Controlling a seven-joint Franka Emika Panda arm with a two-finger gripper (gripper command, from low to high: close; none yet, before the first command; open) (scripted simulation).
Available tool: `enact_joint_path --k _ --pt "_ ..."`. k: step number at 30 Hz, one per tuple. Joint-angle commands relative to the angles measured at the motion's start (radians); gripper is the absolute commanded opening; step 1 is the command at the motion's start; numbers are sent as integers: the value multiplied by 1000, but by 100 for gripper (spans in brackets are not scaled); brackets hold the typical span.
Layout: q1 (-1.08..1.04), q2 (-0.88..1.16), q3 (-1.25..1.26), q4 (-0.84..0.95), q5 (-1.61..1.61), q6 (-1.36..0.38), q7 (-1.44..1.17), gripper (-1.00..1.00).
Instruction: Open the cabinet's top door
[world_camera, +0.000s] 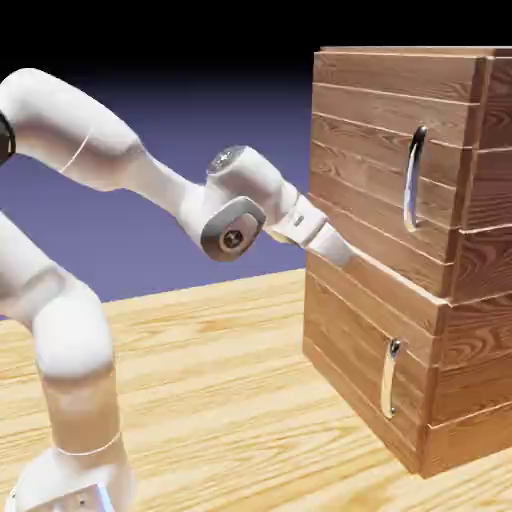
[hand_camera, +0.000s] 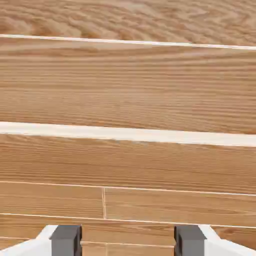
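The cabinet (world_camera: 470, 330) of reddish-brown planks stands at the exterior view's right. Its top door (world_camera: 365, 150) carries a long curved silver handle (world_camera: 412, 178) near its right edge. My gripper (world_camera: 343, 254) is at the door's lower left corner, well left of and below that handle, with its tip against or just short of the wood. In the hand view the two grey fingertips (hand_camera: 66, 240) stand apart, and my gripper (hand_camera: 127, 242) is open with nothing between them. Horizontal wood planks fill that view, and no handle shows there.
Below the top door is the shorter door (world_camera: 350, 350) with a small silver handle (world_camera: 388, 378). The wooden table (world_camera: 220, 400) runs under the arm and the cabinet. The arm's white links (world_camera: 90, 140) arch in from the left.
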Motion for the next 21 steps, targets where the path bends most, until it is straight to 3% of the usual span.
enact_joint_path --k 1,21 --pt "12 -7 -15 7 -44 0 32 0" --pt "243 -138 -316 157 -913 9 680 0"
